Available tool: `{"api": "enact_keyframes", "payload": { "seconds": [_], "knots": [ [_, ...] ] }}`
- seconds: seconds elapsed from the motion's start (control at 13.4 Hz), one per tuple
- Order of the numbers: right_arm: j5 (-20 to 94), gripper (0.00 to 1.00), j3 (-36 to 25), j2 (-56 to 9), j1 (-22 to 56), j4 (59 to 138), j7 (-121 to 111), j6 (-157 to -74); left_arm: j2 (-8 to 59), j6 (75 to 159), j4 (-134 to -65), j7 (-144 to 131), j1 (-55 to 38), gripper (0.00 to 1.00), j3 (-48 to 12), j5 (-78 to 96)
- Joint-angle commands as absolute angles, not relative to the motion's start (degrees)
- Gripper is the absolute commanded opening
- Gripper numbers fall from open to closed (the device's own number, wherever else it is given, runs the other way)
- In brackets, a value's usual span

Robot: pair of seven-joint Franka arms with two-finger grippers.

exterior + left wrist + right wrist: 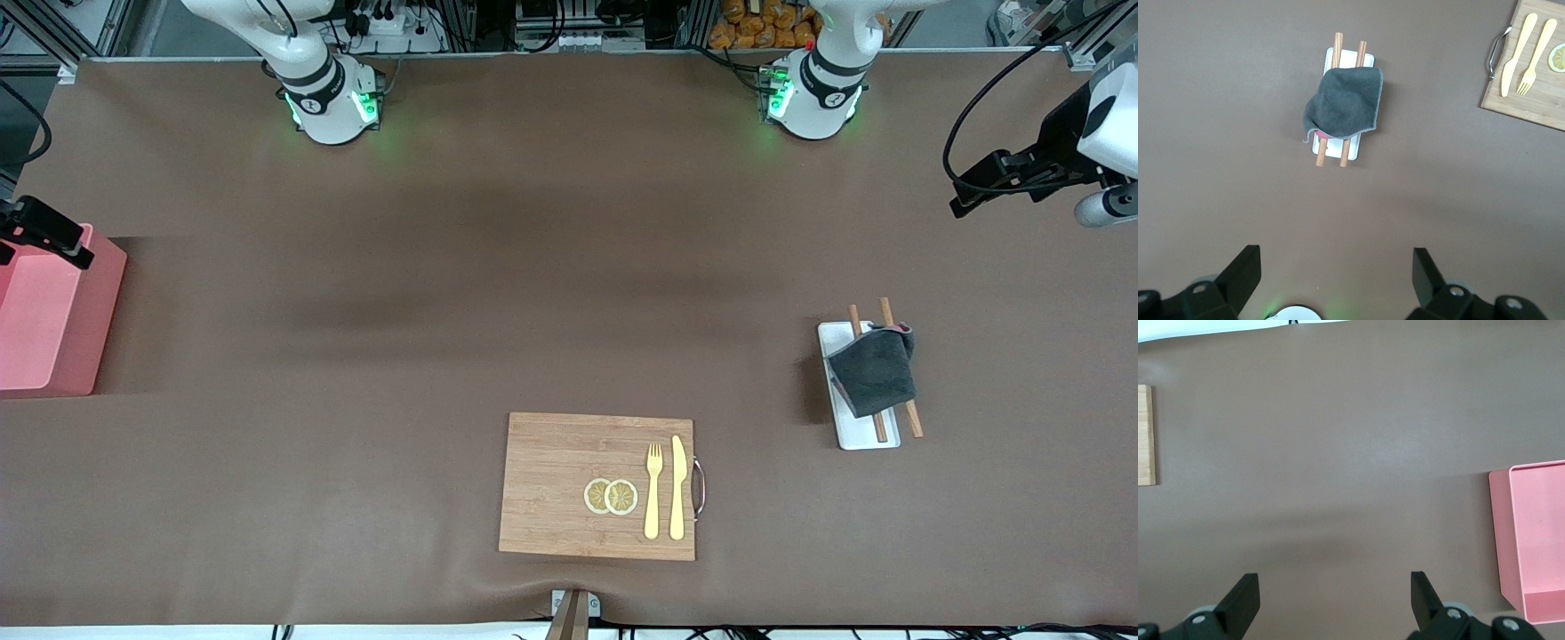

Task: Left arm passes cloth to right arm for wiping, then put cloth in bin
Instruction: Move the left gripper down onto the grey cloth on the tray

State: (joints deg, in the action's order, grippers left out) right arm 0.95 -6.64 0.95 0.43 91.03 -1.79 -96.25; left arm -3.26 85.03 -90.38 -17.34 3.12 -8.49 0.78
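Front view: the cloth (874,371) lies draped over two wooden sticks (894,366) that rest across a white tray (853,436), toward the left arm's end of the worktop (462,293). The cloth's long axis runs roughly along the tray's length, from near the front camera toward the robots' bases, slightly tilted, with its pinkish edge at the end farther from the camera. The bin (36,324) stands at the right arm's end of the worktop, well apart from the cloth. A wooden cutting board (560,484), nearer the camera than the tray, carries two lemon slices (611,496), a fork (653,491) and a knife (677,487).

Left wrist view: the left gripper (1335,277) hangs high over bare worktop near the tray, jaws wide apart and empty. The cloth covers the middle of the sticks.

Right wrist view: the right gripper (1335,597) hangs over bare worktop beside the bin, jaws wide apart, holding nothing.
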Motion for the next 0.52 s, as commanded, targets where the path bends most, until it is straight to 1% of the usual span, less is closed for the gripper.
{"api": "enact_keyframes", "payload": {
  "seconds": [0.0, 0.15, 0.45],
  "knots": [
    [0.09, 1.00, -6.15, 1.23, -0.18, 91.23, -1.58, -96.15, -0.28, 84.02, -89.21, -17.05, 3.42, 1.00, -8.26, -0.61],
    [0.09, 1.00, -6.24, 1.23, -0.18, 91.23, -1.58, -96.07, 2.80, 86.73, -89.64, -16.18, 4.30, 1.00, -8.26, -0.53],
    [0.09, 1.00, -6.24, 1.23, -0.18, 91.23, -1.50, -95.89, 9.82, 99.99, -93.25, -16.00, 5.97, 1.00, -8.17, -0.96]
  ]
}}
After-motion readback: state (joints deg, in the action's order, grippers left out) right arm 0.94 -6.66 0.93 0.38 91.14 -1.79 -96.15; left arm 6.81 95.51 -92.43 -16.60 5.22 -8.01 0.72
